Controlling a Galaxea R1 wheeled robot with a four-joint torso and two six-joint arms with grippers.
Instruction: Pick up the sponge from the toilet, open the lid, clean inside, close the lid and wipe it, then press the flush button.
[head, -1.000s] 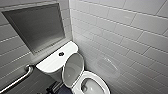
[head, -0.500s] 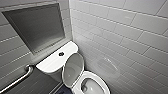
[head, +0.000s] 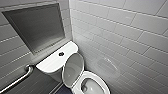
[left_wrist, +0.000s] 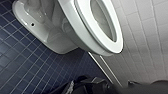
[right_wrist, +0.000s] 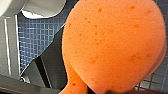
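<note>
The sponge (right_wrist: 112, 45) is gripped in the right pincer (right_wrist: 100, 92), above the blue tiled floor (right_wrist: 37, 37). Beyond the left pincer (left_wrist: 92, 86), whose state cannot be told, the toilet (left_wrist: 72, 27) rim is seen, with open floor alongside. The lid (head: 72, 68) is raised; the flush button (head: 61, 53) is left uncovered.

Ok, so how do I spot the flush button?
Find the white toilet in the corner of the tiled walls, then look behind its raised lid to the flat tank top. In its middle sits the flush button, a small round dark disc, the only dark spot on it.
</note>
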